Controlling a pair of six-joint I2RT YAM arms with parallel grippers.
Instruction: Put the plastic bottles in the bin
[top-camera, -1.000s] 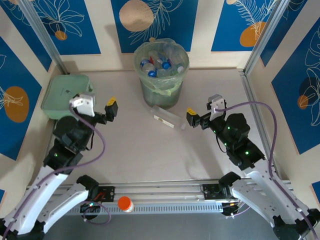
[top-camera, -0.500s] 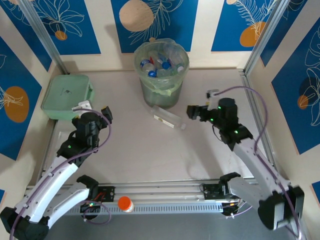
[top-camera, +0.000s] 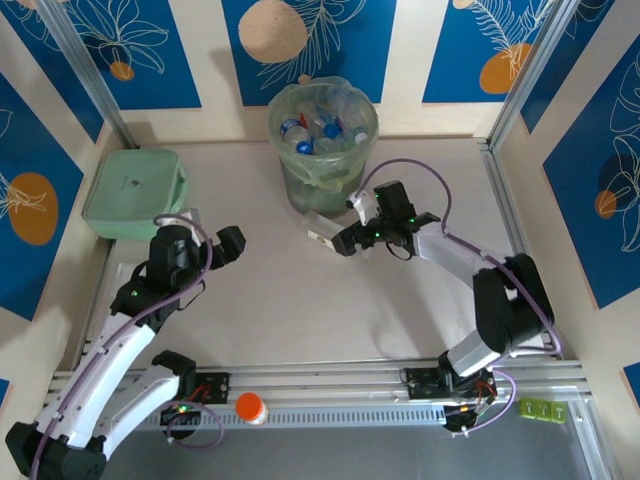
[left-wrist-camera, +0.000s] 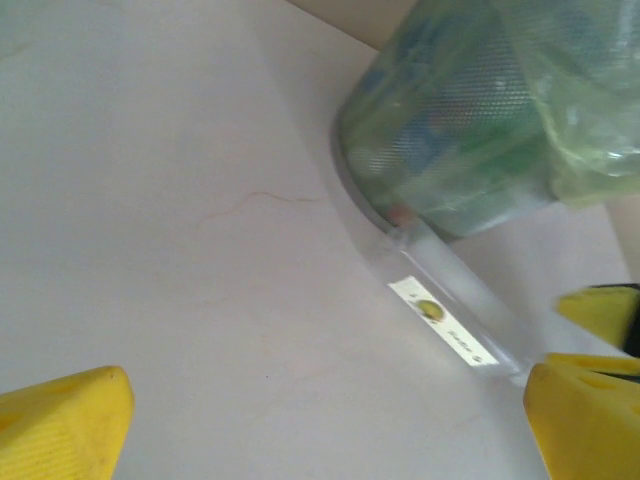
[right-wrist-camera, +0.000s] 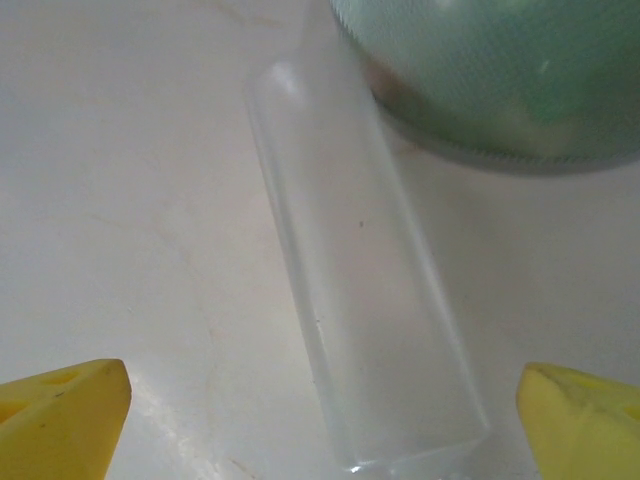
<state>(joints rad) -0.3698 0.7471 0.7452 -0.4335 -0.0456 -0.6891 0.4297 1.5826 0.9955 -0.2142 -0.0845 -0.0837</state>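
- The right gripper (right-wrist-camera: 320, 400) hangs low over the table (right-wrist-camera: 120, 200), its jaws spread wide on either side of a clear bottle (right-wrist-camera: 360, 290), with nothing clamped
- That clear bottle lies flat on its side just beside the foot of the bin (top-camera: 323, 160), one end close to it
- Many other bottles (top-camera: 318, 130) sit inside the bin, some showing blue caps
- The left gripper (left-wrist-camera: 325, 420) is also spread apart and empty, well to the left of the lying bottle

Soft, even light falls from above me, faint shadows on the bench (top-camera: 280, 300), while my wrist views blur the bin (left-wrist-camera: 450, 120).
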